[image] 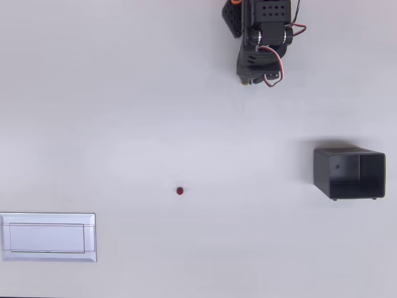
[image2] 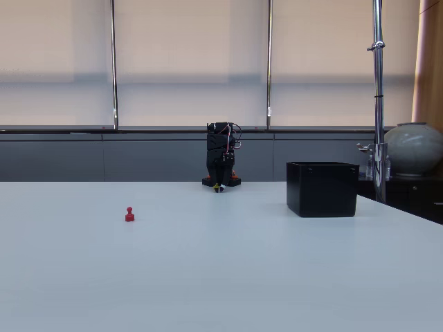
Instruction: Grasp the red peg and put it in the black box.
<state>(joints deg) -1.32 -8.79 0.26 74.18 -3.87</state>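
you're starting with the gripper (image: 248, 79) folded near the base; can't tell its opening. red peg (image: 180, 191) is standing alone mid-table, well apart from the black box (image: 349, 173). peg is tiny: risking tipping or knocking it if you're descending off-centre.

**Soft, even light; both pictures sharp**

From overhead you get a bright, nearly washed-out white tabletop (image: 124, 93) with no glare spots. Shadows are faint: a soft dark smudge lies along the black box (image: 349, 173) on the edge facing the hand (image: 248, 79). In the fixed view the light comes through blinds (image2: 194, 55) behind the hand, so the arm and box read as dark, low-detail shapes. Focus is crisp throughout, with no visible edge distortion.
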